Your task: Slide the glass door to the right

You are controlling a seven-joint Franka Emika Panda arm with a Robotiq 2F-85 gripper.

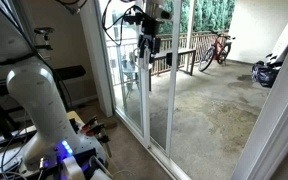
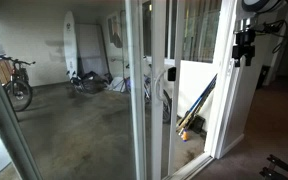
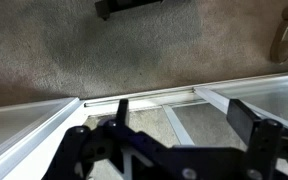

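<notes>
**A:** Where's the claw just now?

**B:** The black two-fingered claw (image 1: pixel 147 44) hangs high up, fingers pointing down and spread wide with nothing between them. Straight beneath it, in the wrist view, runs the white floor track (image 3: pixel 154 97), with mottled grey-brown floor (image 3: pixel 44 50) past that.

**A:** And the door it's meant to shift?

**B:** The tall clear glass door in its narrow white frame (image 2: pixel 156 130) stands just beside the claw. Its curved loop handle (image 2: pixel 167 86) sits roughly level with the claw on the upright edge. I can't tell whether a finger touches the frame.

**A:** How would you go about it?

**B:** I'd line up with the handle and hook one finger behind the loop, or press on the frame rather than the glass. Then I'd push to the right along the track, slow and level. A twisting push would likely bind the panel in its rail.

**A:** Anything in the way?

**B:** Some long-handled tools (image 2: pixel 196 105) lean low down and off to the claw's side, and I can't tell if they cross the door's path. Far beyond the claw are a wooden railing (image 1: pixel 180 58), a red bicycle (image 1: pixel 219 47), a dark bicycle (image 2: pixel 14 80) and a white surfboard (image 2: pixel 71 45), all well apart from the door
</notes>
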